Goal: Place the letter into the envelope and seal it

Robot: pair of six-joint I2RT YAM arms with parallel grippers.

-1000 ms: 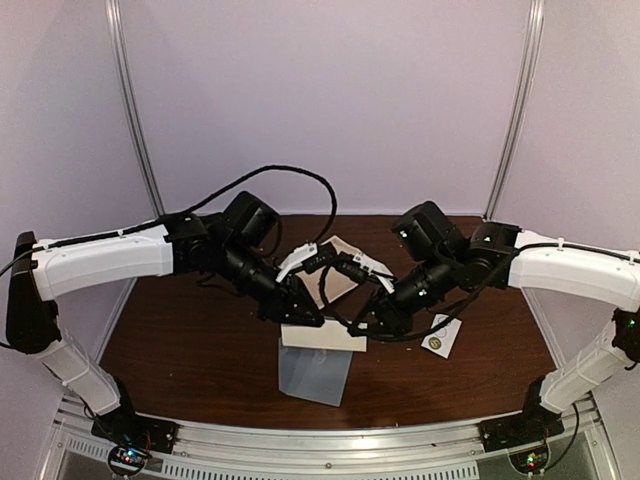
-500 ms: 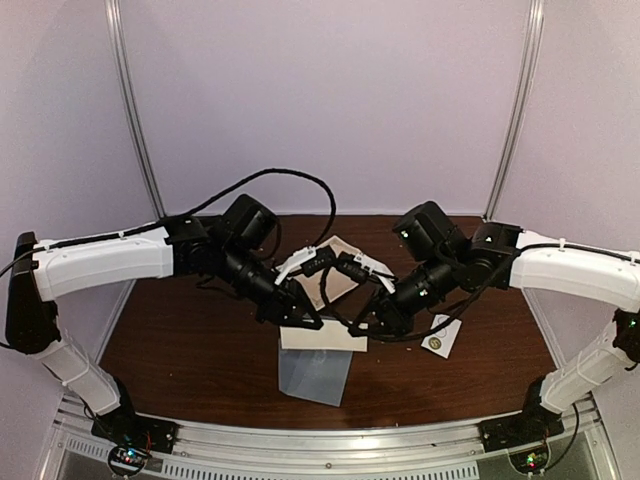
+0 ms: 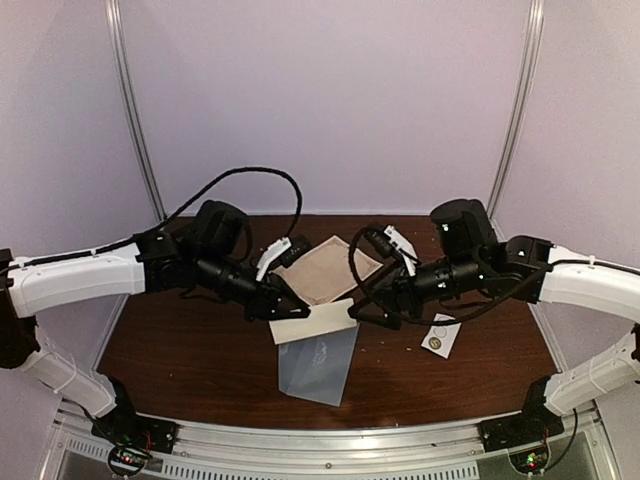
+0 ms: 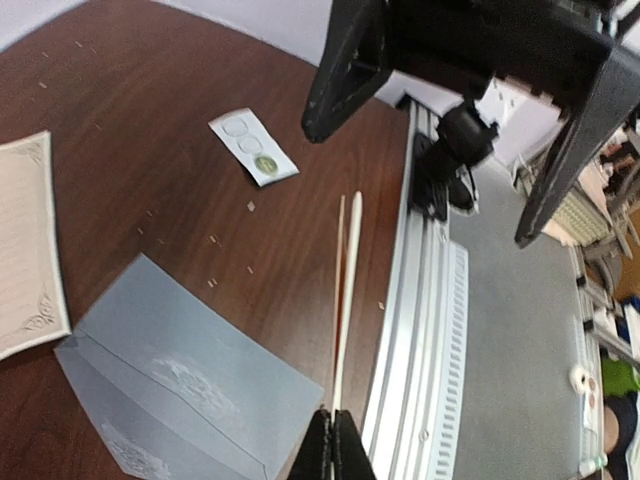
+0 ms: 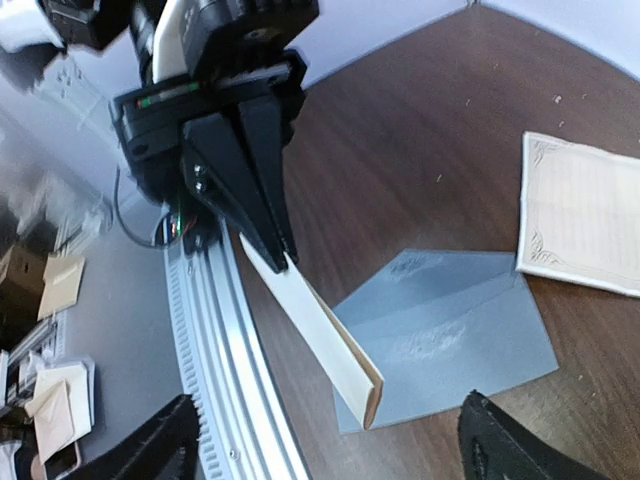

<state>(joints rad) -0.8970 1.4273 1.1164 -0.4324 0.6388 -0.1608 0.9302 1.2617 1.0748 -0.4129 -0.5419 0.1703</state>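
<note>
The letter (image 3: 318, 328), a folded cream sheet, hangs well above the table with my left gripper (image 3: 299, 312) shut on its left end. The left wrist view shows the letter (image 4: 345, 300) edge-on, running away from the shut left gripper (image 4: 334, 442). The grey-blue envelope (image 3: 320, 365) lies flat below it, shown again as the envelope (image 5: 455, 335) and the envelope (image 4: 185, 385). My right gripper (image 3: 357, 314) stands open just off the letter's right end, touching nothing. From the right wrist, the letter (image 5: 320, 330) points between the wide-apart fingers of the right gripper (image 5: 330, 452).
A cream sheet with an ornate border (image 3: 325, 268) lies flat behind the envelope. A small white sticker strip (image 3: 438, 335) with circles rests to the right. The aluminium rail (image 3: 330, 440) runs along the table's near edge.
The right gripper has opened, let go of the letter and risen a little. The left arm has shifted slightly left, still holding the letter.
</note>
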